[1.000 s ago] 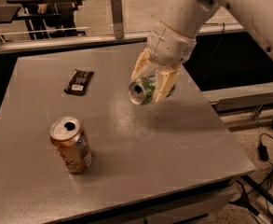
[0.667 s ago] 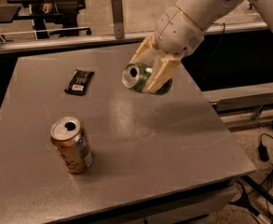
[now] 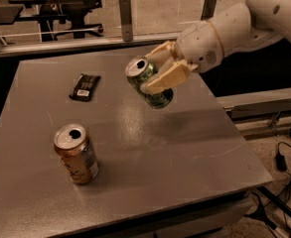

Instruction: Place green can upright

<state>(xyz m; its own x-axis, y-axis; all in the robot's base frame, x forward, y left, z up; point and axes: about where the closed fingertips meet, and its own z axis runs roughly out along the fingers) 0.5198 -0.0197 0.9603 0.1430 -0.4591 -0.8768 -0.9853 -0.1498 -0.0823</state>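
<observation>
The green can (image 3: pixel 148 83) is held above the grey table (image 3: pixel 135 148), tilted, with its silver top pointing up and to the left. My gripper (image 3: pixel 157 74) is shut on the green can, its cream fingers (image 3: pixel 165 78) clamped across the can's side. The arm reaches in from the upper right. The can hangs over the table's far middle part, clear of the surface.
An orange-brown can (image 3: pixel 76 154) stands upright at the table's front left. A dark flat wrapper (image 3: pixel 85 87) lies at the back left. The table's right edge drops off to the floor with cables (image 3: pixel 284 157). Desks and chairs stand beyond the far rail.
The gripper has lifted the green can and turned it, so its top now points more upward. The gripper has moved higher, reaching in from the right. The orange-brown can has not moved.
</observation>
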